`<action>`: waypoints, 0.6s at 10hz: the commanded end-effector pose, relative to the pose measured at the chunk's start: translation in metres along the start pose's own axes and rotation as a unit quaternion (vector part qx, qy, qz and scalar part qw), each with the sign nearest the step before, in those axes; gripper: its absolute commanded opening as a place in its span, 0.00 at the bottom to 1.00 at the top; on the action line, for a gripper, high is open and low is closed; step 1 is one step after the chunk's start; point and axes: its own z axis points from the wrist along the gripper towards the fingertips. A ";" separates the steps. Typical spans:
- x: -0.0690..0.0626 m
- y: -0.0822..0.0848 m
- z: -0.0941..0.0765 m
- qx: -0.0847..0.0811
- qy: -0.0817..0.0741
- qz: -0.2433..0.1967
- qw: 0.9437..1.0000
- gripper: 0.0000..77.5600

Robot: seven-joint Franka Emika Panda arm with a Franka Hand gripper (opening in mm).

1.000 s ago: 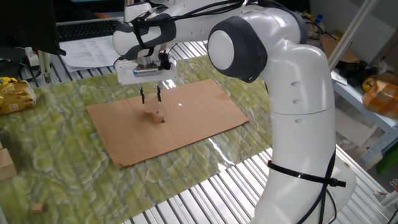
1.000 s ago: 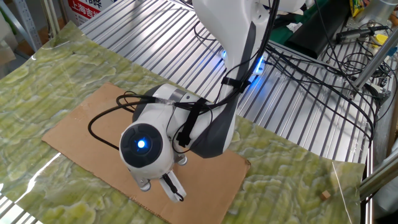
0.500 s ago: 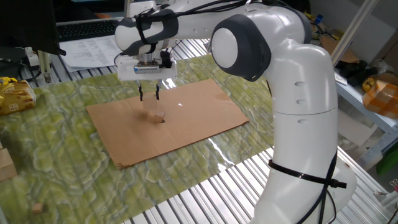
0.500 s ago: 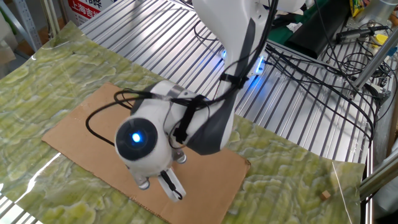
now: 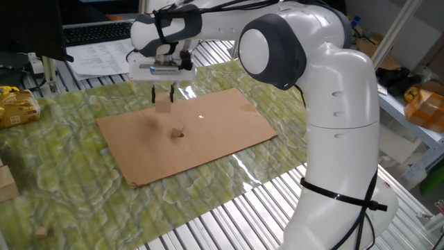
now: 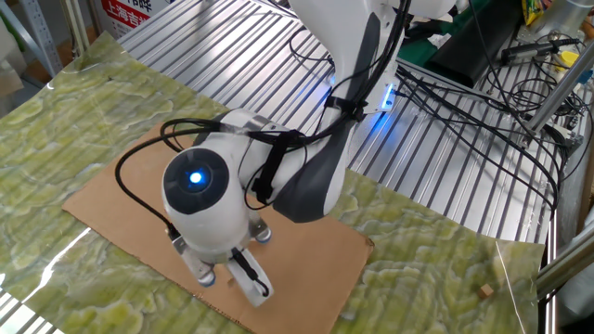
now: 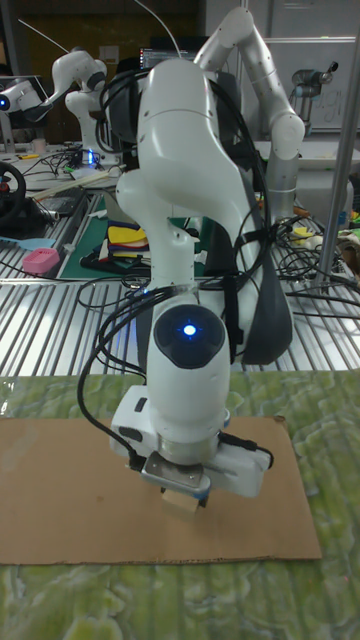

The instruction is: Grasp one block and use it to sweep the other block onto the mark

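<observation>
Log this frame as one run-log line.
gripper: shut on larger tan wooden cube, lifted above brown cardboard sheet | smaller tan wooden cube: on cardboard beside small dark mark | sweep: not started

White, rounded robot arm with grey joints and black cabling

The glossy white arm (image 5: 333, 104) has dark grey joint caps; a round cap above the tool carries a glowing blue light (image 7: 187, 330). Black cables (image 6: 148, 167) loop along the wrist, strapped on with black bands. The flat white gripper (image 5: 163, 96) beneath has thin dark fingers (image 5: 153, 94).
</observation>
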 end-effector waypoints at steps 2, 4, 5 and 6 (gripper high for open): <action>-0.015 0.003 0.000 0.021 -0.048 -0.091 0.994 0.02; -0.008 0.007 0.007 0.021 -0.060 -0.117 0.991 0.02; 0.003 0.013 0.016 0.017 -0.078 -0.118 0.990 0.02; 0.015 0.018 0.026 0.011 -0.098 -0.119 0.988 0.02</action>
